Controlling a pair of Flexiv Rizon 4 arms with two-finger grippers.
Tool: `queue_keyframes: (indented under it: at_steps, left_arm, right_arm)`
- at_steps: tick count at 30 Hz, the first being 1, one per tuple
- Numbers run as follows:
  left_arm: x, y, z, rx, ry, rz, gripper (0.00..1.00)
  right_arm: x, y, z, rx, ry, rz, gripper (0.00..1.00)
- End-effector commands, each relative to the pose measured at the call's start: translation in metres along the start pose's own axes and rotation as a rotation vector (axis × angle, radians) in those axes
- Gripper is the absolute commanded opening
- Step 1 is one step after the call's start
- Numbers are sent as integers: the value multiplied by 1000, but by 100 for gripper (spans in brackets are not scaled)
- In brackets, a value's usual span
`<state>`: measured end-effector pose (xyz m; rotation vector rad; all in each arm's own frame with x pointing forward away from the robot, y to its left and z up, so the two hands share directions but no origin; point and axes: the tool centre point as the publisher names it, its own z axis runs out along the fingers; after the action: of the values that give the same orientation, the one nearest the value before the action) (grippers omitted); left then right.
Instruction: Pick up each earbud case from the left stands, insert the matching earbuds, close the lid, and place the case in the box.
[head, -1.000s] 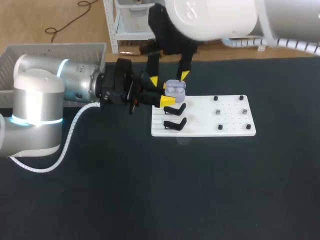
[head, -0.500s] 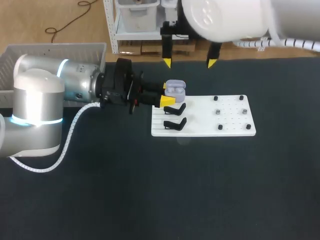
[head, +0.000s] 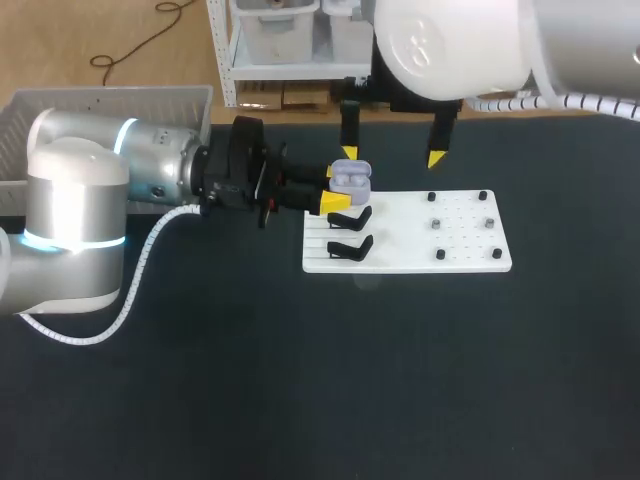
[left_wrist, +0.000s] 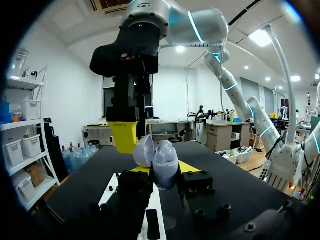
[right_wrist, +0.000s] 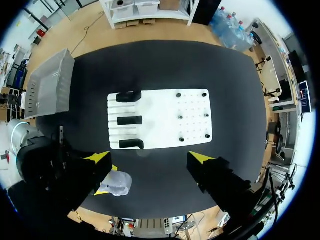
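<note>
My left gripper (head: 332, 188) is shut on a lavender earbud case (head: 351, 179), holding it lid-open just above the left end of the white board (head: 405, 238). In the left wrist view the open case (left_wrist: 161, 161) sits between my fingers, with the right arm's yellow-tipped finger (left_wrist: 124, 136) just behind it. My right gripper (head: 393, 155) hangs open and wide above the board's far edge, one tip close over the case. From the right wrist view, the case (right_wrist: 116, 183) lies beside one finger of that gripper (right_wrist: 150, 157). Several small dark pieces (head: 436, 224) sit on the board's right half.
Two black stands (head: 350, 216) (head: 350, 247) show on the board's left part in the head view; the right wrist view shows three (right_wrist: 130, 120). A white basket (head: 100, 105) stands at the table's far left, behind my left arm.
My right gripper let go of the case, opened wide and rose, then came down slightly to the right. The left gripper and case have stayed put.
</note>
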<state>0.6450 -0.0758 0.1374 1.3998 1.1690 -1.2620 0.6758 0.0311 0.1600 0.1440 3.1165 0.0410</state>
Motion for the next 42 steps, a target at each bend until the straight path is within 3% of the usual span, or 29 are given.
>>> queue_keyframes:
  at_steps: [1, 12, 19, 24, 29, 33, 38, 42]
  left_arm:
    - [0, 1, 0, 2, 1, -1, 0]
    - [0, 1, 0, 2, 1, -1, 0]
    - [0, 1, 0, 2, 1, -1, 0]
    - [-8, 0, -11, -40, -48, -163, 0]
    - [-22, 2, -31, -105, -100, -290, 0]
    - [-36, 2, -49, -175, -101, -339, 0]
    - [-51, 4, -76, -271, -17, -299, 0]
    - [-53, 17, -102, -364, 44, -272, 0]
  right_arm:
    - [5, -2, 1, -5, 3, -1, 100]
    - [20, 2, -4, -21, 17, -23, 100]
    - [24, -1, -50, -62, -227, -36, 100]
    - [35, -4, -88, -102, -399, -36, 100]
    - [43, -8, -104, -129, -489, -41, 100]
    - [45, -8, -107, -162, -514, -42, 100]
    - [45, -8, -106, -188, -521, -40, 100]
    - [45, -8, -106, -188, -521, -40, 100]
